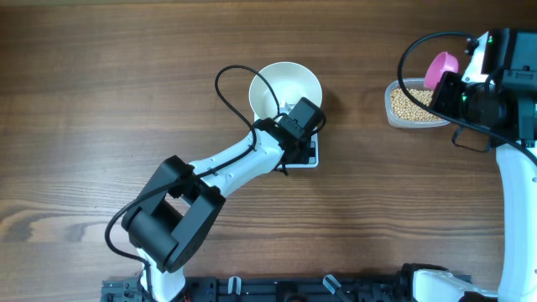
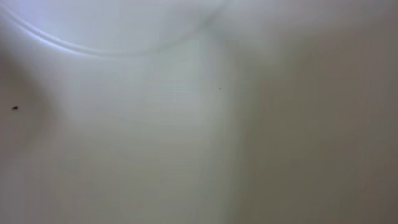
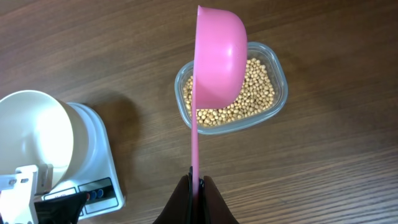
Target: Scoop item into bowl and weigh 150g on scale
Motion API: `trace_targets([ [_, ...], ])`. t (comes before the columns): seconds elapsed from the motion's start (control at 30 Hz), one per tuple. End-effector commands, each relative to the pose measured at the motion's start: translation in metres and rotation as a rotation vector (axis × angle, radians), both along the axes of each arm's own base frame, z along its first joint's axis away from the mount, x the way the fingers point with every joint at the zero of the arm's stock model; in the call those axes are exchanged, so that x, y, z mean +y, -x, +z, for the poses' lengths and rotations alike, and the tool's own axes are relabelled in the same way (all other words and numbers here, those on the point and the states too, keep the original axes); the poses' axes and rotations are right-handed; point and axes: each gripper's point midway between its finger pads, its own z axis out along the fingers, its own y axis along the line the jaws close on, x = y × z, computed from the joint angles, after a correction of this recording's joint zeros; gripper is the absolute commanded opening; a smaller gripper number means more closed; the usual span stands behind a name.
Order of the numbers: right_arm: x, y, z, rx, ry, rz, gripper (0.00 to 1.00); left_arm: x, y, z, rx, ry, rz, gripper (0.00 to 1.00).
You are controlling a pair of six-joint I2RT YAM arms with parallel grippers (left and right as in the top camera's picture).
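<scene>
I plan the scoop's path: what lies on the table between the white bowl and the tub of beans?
Nothing: only bare wooden table lies between the bowl and the tub, as the overhead view shows.

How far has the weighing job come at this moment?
Done: bowl sits on scale, left claw shut at the scale's front edge. In hand: right claw holds the scoop over the beans in the tub. Left: bowl looks empty, so all scooping and weighing remain.

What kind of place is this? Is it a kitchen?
Probably a robot test bench, not a real kitchen: a left arm and right arm reach over a wooden table, with just a bowl on a scale, a tub of beans and a pink scoop.
</scene>
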Motion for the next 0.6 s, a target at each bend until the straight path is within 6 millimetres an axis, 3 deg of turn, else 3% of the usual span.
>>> trace_targets([
  [0.0,-0.0046,-0.0007,0.0045,-0.015,0.015,-0.017,0.04,0.0045,0.0049,-0.0183,0.030,-0.030,-0.008,0.04],
  [0.57,-0.0046,-0.0006,0.0044,-0.015,0.015,-0.017,0.04,0.0027,0.0072,-0.0186,0.042,-0.020,-0.013,0.04],
])
